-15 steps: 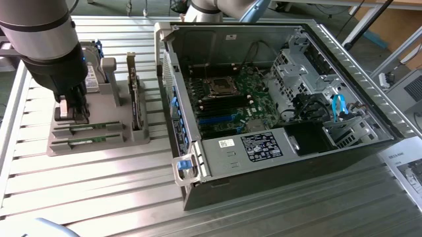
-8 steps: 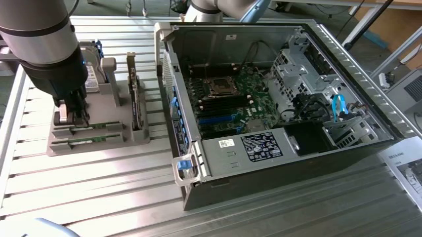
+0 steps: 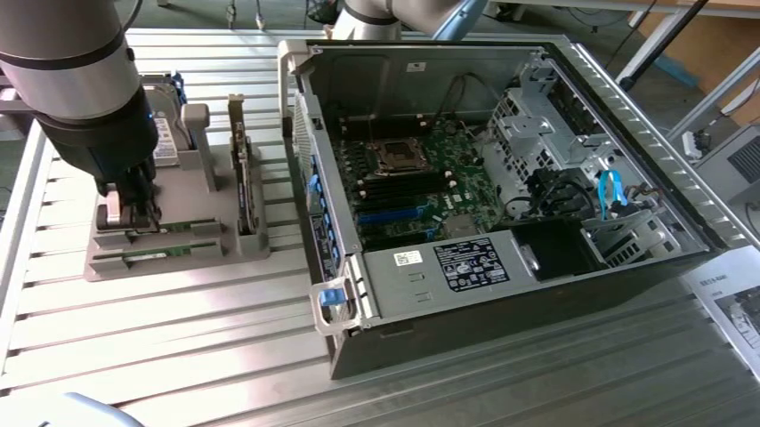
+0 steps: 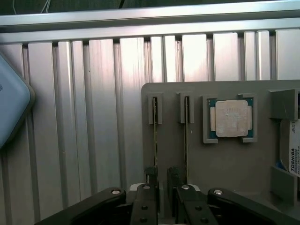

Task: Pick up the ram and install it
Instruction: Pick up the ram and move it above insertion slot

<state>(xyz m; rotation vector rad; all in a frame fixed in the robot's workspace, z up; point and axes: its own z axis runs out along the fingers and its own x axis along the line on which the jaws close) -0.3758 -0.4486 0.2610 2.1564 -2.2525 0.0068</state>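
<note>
Gripper (image 4: 161, 172) spread apart, holding nothing, just over the ram (image 4: 155, 136).
The ram stands on edge in the gray holder (image 4: 225, 159); it looks light, stiff and easy to crack, so pinch its flat sides gently.

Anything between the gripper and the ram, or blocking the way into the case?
Nothing visible. The gripper hangs open right over the ram in the gray holder, with nothing between them. The computer case lies open on its side, memory slots uncovered.
</note>
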